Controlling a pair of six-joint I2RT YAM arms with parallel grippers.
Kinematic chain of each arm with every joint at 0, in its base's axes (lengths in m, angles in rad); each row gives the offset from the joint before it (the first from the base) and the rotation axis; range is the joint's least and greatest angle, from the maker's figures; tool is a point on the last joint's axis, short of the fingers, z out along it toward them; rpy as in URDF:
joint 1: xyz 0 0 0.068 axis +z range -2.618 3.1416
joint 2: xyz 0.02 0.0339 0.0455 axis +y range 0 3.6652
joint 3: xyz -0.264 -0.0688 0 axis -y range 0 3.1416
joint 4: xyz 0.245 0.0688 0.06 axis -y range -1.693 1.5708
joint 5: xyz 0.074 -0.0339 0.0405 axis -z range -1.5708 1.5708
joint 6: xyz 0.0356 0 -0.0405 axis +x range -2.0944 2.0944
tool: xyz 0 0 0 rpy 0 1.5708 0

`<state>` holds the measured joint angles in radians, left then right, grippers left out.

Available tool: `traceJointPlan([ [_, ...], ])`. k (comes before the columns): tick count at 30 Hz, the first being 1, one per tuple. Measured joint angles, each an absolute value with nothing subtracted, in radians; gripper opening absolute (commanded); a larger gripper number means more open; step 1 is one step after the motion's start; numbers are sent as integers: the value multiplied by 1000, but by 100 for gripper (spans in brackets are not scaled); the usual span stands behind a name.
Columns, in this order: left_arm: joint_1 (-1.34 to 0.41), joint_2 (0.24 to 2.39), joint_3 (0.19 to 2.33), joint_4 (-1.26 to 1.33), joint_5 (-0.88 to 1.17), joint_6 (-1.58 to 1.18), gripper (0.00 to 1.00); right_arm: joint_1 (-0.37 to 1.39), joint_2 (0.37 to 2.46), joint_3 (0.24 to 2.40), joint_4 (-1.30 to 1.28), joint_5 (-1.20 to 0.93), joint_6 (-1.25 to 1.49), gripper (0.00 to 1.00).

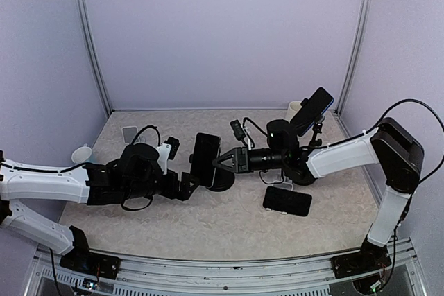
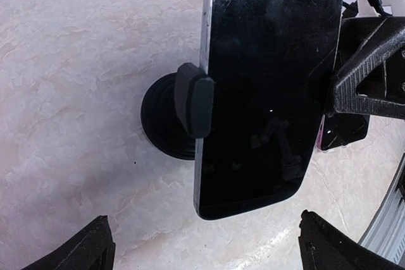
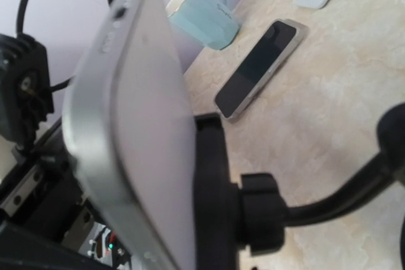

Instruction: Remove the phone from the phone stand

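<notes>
A black phone stands upright in the clamp of a black phone stand at mid-table. In the left wrist view its dark screen faces me, held by the side clamp above the round base. My left gripper is open and empty, just short of the phone's lower end. My right gripper is part open at the phone's right edge, one finger touching it. The right wrist view shows the phone's silver back and the holder up close.
A second phone sits on a tall stand at the back right, next to a white cup. A black phone lies flat under my right arm. Another phone and a pale blue cup lie left.
</notes>
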<state>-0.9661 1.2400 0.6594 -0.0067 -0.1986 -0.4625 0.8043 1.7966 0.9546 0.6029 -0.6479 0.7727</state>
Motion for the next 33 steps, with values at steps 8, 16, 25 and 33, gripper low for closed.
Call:
traceJointPlan([
  [8, -966, 1249, 660, 6, -188, -463, 99, 810, 1805, 955, 621, -646, 784, 33],
  [16, -966, 1259, 662, 31, -184, -472, 99, 817, 1805, 955, 619, -635, 785, 23],
  [25, -979, 1301, 675, 62, -191, -491, 99, 818, 1805, 955, 626, -628, 775, 17],
  [33, -980, 1351, 683, 122, -187, -511, 99, 818, 1805, 955, 627, -624, 776, 10],
])
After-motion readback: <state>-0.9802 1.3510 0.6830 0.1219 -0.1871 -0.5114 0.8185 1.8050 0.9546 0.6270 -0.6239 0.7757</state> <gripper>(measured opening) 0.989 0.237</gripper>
